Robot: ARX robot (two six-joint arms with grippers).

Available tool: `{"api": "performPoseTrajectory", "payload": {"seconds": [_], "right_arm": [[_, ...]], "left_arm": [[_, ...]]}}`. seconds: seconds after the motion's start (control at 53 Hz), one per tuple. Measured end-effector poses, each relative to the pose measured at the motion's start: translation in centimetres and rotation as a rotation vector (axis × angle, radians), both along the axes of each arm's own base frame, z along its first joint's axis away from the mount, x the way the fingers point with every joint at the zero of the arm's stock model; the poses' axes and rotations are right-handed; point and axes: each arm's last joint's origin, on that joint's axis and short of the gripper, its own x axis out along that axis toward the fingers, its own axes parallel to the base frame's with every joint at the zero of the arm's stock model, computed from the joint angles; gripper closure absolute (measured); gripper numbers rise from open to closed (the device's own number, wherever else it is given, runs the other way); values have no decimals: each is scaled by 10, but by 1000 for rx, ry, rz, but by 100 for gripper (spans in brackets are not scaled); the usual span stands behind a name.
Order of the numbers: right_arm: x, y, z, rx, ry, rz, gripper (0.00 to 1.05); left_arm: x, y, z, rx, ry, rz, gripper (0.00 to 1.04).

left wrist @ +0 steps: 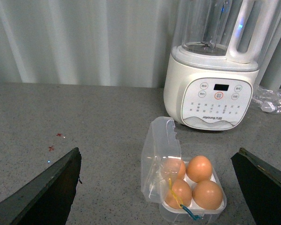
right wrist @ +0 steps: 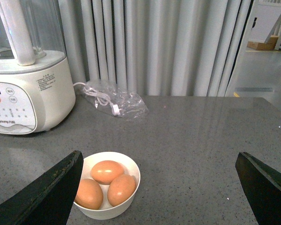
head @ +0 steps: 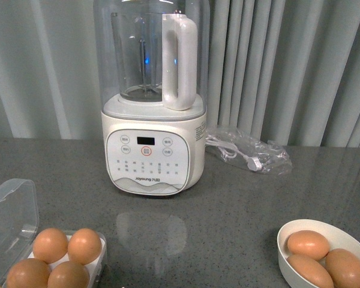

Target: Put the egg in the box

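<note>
Grey countertop (head: 246, 198) with a Joyoung blender (head: 153, 150) at the back middle. The left gripper (left wrist: 158, 153) and right gripper (right wrist: 159, 157) both hang above the counter, jaws spread wide, nothing between them.

The clear four-cup box (left wrist: 210, 213) sits front left, its lid (head: 12, 207) swung open. The white bowl (head: 286, 237) sits front right. We count four boxed eggs (head: 84, 245), one in every cup, and three bowl eggs (head: 308, 243). We can't tell which one is the task's egg.

We judge the placing is done, since no cup is free. The next move, if any, would be shutting the lid. That calls for the left gripper to reach its free edge and swing it over without nudging the eggs.

Boxed eggs stand in their cups, long axis near vertical; which end is up we can't tell. Bowl eggs lie on their sides, axes roughly level, and the rear one runs left-right in the front view.
</note>
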Motion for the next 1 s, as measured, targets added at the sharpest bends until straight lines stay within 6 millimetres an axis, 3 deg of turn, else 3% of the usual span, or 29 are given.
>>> {"api": "performPoseTrajectory", "payload": {"seconds": [0.34,0.415,0.547,0.755,1.0], "right_arm": [[0,0,0,0,0,0,7],[0,0,0,0,0,0,7],[0,0,0,0,-1,1,7],[0,0,0,0,-1,0,7],[0,0,0,0,-1,1,7]], "left_arm": [[0,0,0,0,1,0,7],[3,1,-3,-32,118,11,7],[23,9,2,-50,184,39,7],[69,22,35,9,85,74,7],[109,38,33,134,57,231,7]]}}
